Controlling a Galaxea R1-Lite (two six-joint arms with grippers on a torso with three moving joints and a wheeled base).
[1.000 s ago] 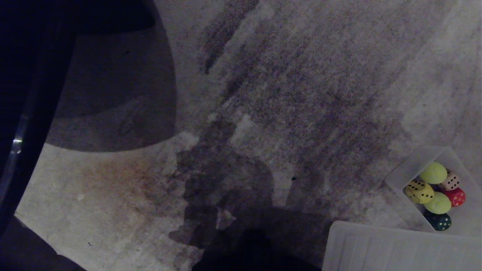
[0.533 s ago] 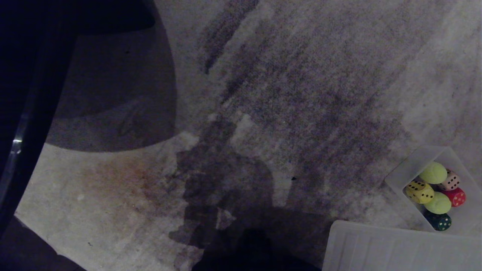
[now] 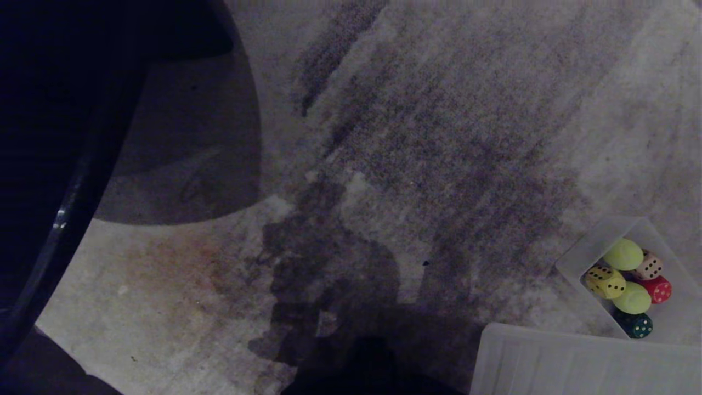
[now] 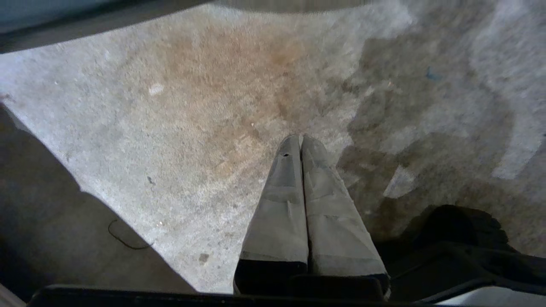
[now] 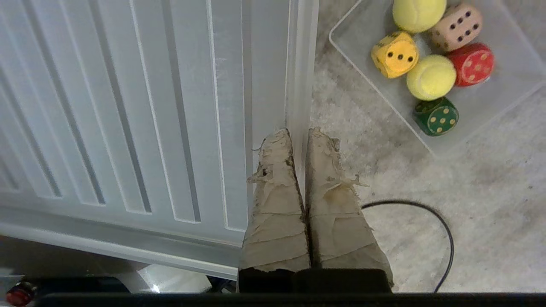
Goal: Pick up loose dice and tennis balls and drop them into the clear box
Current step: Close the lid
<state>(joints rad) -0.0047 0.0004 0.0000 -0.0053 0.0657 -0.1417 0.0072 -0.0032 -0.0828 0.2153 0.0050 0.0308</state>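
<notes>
All six pieces sit in the clear box, both grippers empty and pressed together.

Stained grey carpet (image 3: pixel 439 137) fills the head view, and the ribbed translucent lid (image 5: pixel 128 106) is carried above it by the robot, just beside the clear box (image 5: pixel 507 106). Inside that box, two tennis balls (image 5: pixel 431 77) sit bunched with the yellow die (image 5: pixel 394 54), tan die (image 5: pixel 455 26), red die (image 5: pixel 472 64) and dark green die (image 5: pixel 436 116). The right gripper (image 5: pixel 297 135) hangs over the lid's edge, taped fingers together, holding nothing. The left gripper (image 4: pixel 301 140) hangs over bare carpet, fingers likewise together. A thin black cable (image 5: pixel 443 230) curls nearby.
</notes>
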